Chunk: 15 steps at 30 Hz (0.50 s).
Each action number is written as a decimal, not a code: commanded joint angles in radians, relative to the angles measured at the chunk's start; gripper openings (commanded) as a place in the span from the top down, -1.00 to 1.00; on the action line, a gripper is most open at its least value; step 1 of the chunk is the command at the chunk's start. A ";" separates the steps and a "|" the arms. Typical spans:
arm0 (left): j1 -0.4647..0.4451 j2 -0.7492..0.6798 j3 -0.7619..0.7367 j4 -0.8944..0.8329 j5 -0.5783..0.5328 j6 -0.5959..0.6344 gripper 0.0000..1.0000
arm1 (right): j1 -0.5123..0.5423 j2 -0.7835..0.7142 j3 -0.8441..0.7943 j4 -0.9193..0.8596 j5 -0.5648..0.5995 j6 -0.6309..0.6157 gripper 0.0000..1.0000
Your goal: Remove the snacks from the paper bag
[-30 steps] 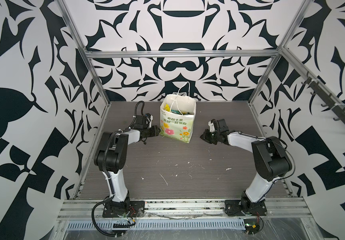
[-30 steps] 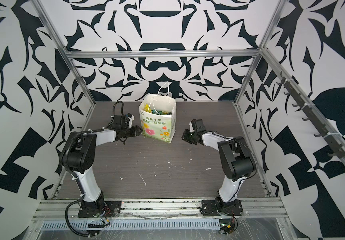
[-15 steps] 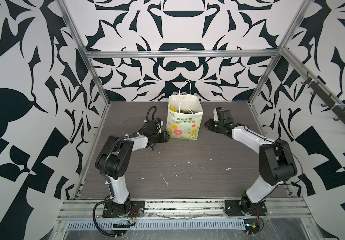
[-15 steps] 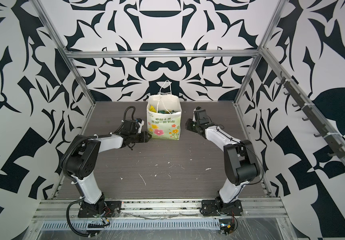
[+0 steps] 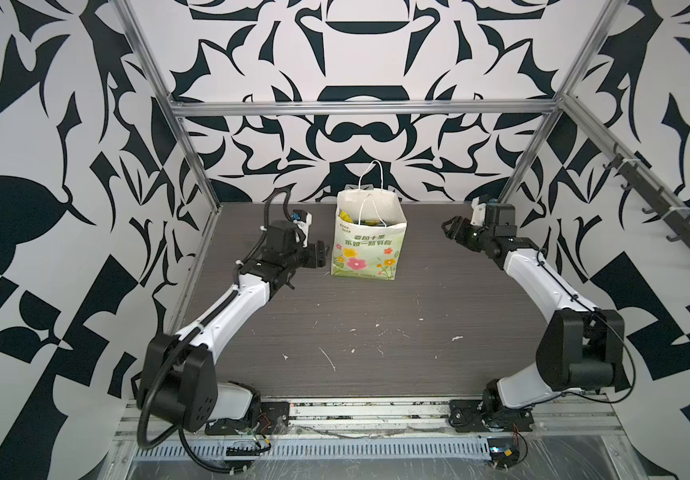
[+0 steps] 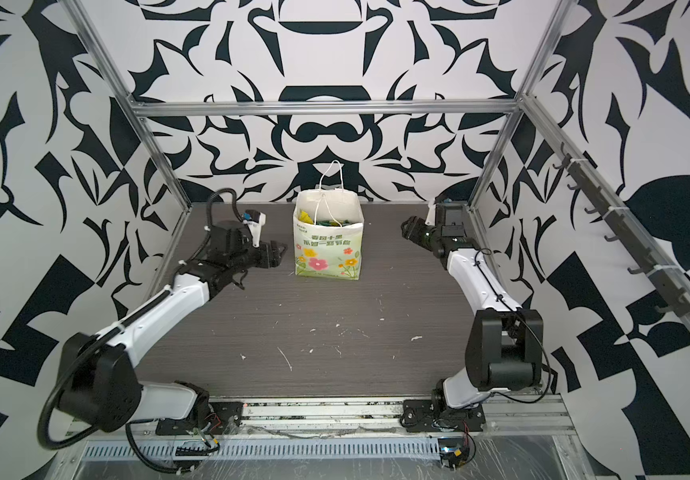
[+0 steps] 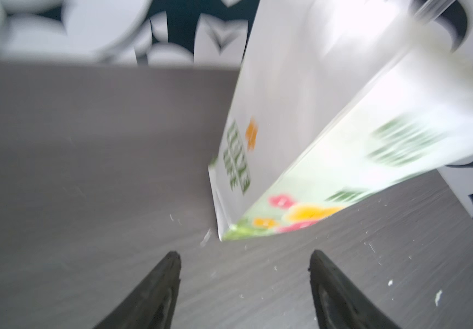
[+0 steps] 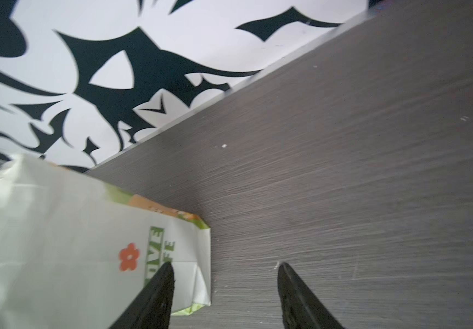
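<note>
The bag (image 5: 370, 245) is found upright at the back of the bench (image 5: 376, 324), with snacks (image 5: 370, 222) inside. The left end effector (image 5: 321, 255), just beside the bag, and the right end effector (image 5: 451, 228), well apart from it, are seen wide and empty. It is advised that one side be steadied while the mouth is entered from above.

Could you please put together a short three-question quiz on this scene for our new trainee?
1. True or false: the flower-printed light-green paper bag stands upright on the dark wood-grain table.
2. Where are the glossy green and yellow snack packets? A: on the table; B: inside the bag; C: in a pincer.
3. Fill in: the black left pincer and black right pincer are both ____ and hold nothing.
Key: 1 true; 2 B; 3 open.
</note>
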 commanded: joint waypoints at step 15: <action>0.016 0.631 1.030 -0.586 0.130 0.254 -0.76 | 0.280 0.306 0.685 -0.420 0.072 -0.130 -0.25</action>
